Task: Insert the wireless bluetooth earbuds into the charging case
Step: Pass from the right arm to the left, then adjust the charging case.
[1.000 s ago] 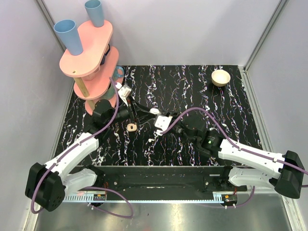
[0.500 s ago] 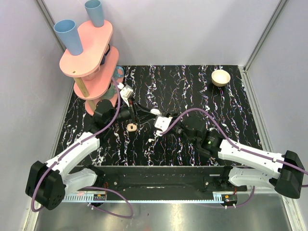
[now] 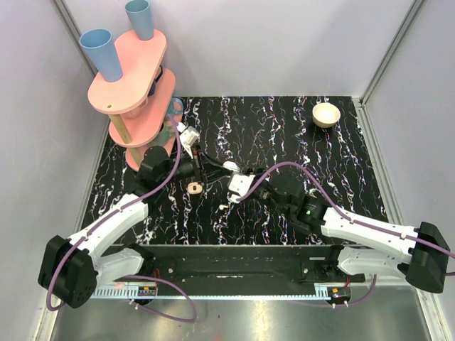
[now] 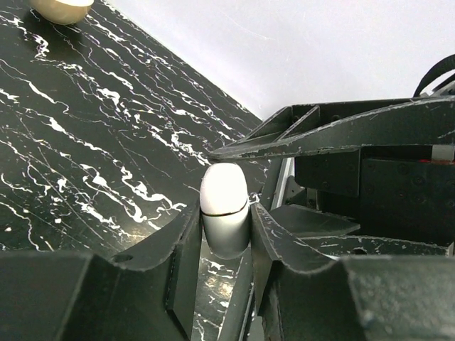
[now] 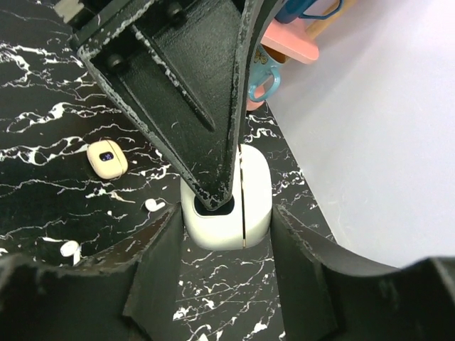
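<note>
Left hand (image 4: 225, 220): closed right down, your fingertips pinching the white case (image 5: 257, 202) from either side. In the right wrist view they meet at a dark patch on its face.
Right hand (image 5: 227, 217): partly closed, its fingers touching the case's two flanks, so both your hands grip the same thing.
Case: mid-bench (image 3: 284, 128), between the two hands. A seam runs down it, but you cannot tell whether the lid is open, nor whether it rests on the bench or hangs just above it.
Earbuds (image 5: 151, 204): both lie loose on the bench. One is just beside the case; the other earbud (image 5: 70, 248) is farther off, nearer the bench's front edge.
Cream piece (image 5: 106, 158): flat on the bench, dark centre up, apart from the case, with no hand on it.
Done: by the look of it, only securing the case.
Left: nearly all of it. Neither earbud is picked up or seated. You probably need the lid open first, then each bud fetched and set in its socket.
</note>
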Controlling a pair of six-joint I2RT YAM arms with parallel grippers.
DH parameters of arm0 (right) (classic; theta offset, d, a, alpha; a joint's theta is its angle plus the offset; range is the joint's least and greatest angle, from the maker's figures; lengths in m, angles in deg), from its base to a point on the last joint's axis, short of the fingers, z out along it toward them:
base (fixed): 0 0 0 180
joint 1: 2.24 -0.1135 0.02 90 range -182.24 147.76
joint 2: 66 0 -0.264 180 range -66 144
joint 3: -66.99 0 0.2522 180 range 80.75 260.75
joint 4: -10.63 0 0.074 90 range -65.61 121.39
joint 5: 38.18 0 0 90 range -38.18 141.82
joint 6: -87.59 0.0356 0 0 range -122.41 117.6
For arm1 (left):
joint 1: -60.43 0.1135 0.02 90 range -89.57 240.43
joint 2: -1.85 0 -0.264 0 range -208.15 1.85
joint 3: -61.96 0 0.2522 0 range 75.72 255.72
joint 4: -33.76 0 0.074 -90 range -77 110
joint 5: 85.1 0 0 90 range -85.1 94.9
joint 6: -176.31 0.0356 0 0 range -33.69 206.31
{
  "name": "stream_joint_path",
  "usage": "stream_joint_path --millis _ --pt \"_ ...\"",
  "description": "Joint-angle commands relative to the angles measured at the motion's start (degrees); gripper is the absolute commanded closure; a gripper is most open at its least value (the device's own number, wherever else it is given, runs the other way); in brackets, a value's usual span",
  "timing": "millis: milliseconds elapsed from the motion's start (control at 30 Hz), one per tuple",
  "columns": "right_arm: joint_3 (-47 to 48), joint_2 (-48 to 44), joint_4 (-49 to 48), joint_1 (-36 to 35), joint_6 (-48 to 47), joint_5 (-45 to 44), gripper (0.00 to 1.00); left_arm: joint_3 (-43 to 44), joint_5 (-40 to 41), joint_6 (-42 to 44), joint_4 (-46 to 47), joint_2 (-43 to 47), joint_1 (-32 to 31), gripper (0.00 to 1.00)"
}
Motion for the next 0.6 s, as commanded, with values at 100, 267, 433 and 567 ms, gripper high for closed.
stream_joint_path --millis 100,267,433,567 --pt "-1.1 -2.9 -11.4 -0.8 1.2 -5.7 0.23 -0.5 3.0 8.4 -0.5 3.6 0.0 1.00" --pt "-1.7 -6.0 -14.6 -0.8 8.6 -11.2 0.05 -4.6 10.7 14.4 1.2 10.1 0.0 1.00" --pt "1.0 -8.9 -12.5 -0.7 19.8 -13.7 0.03 -12.9 18.2 17.4 15.0 15.9 0.0 1.00" --pt "12.5 -6.5 8.5 -0.4 35.9 -15.2 0.01 -21.4 19.2 18.3 30.8 17.1 0.0 1.00"
